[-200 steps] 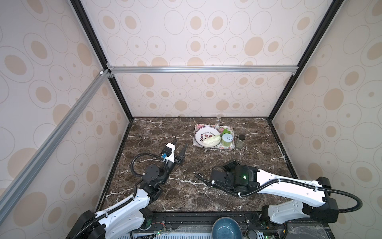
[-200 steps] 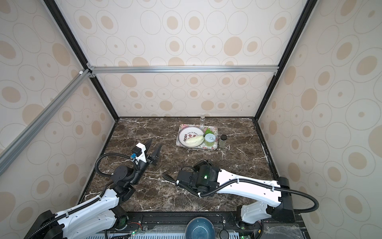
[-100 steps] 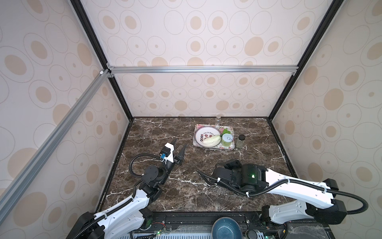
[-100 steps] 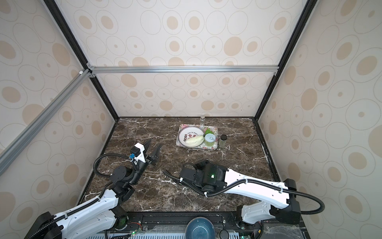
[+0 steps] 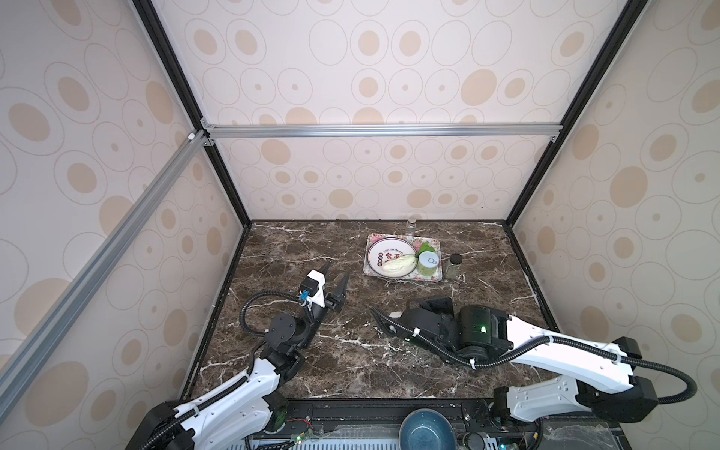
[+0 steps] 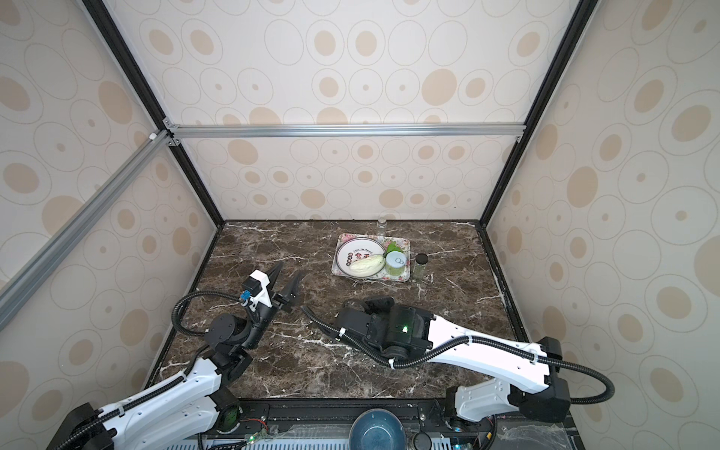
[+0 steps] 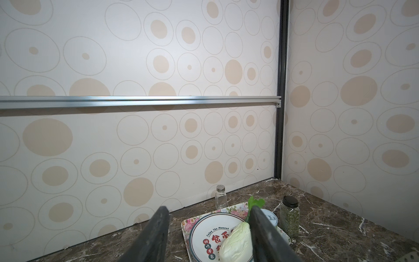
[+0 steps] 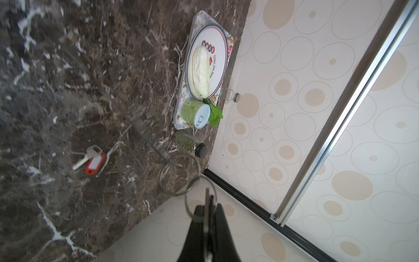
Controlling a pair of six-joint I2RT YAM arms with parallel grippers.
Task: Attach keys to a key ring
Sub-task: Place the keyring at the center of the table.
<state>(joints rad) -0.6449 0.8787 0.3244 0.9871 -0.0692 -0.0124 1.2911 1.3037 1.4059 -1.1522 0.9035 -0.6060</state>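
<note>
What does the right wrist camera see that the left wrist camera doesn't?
Only the right wrist view shows a silver key with a red plastic tag lying on the table, and a thin metal ring pinched in the right fingers.

Only the left wrist view shows the left fingers, open and empty.

Both show the flowery tray, round white plate, pale cabbage, green can, black-lidded herb jar and clear glass shaker.
</note>
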